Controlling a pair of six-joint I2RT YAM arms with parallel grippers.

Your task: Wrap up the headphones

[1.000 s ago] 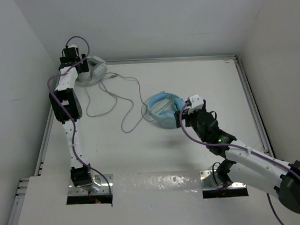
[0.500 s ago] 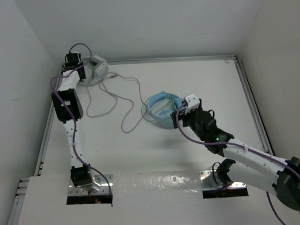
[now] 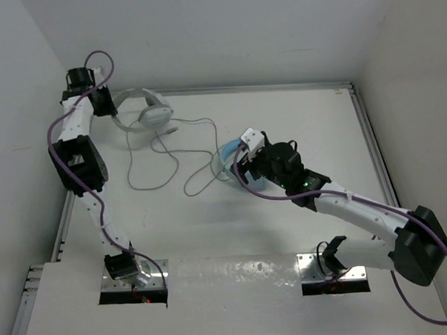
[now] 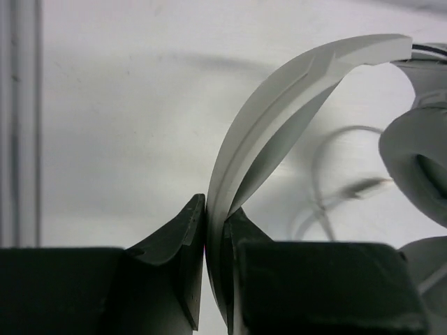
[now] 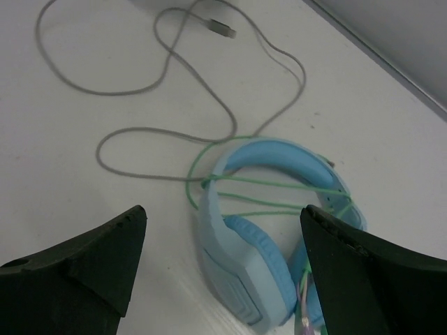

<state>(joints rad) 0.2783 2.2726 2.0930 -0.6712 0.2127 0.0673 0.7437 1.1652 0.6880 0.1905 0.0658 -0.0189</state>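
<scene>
The headphones are found at the far left corner of the worktop, the headband pinched in the closed left gripper. The right gripper is held wide apart and empty over the light blue headphones. Only the grasp is done. The cable is sprawled in loose loops toward the worktop's middle, so all winding is judged to remain. The long axis is laid roughly along the far edge, ear cups turned away from the left edge.

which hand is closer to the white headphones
Left. The left hand is shut on the headband of the white headphones; the right hand hangs open over the light blue headphones, well apart.
</scene>
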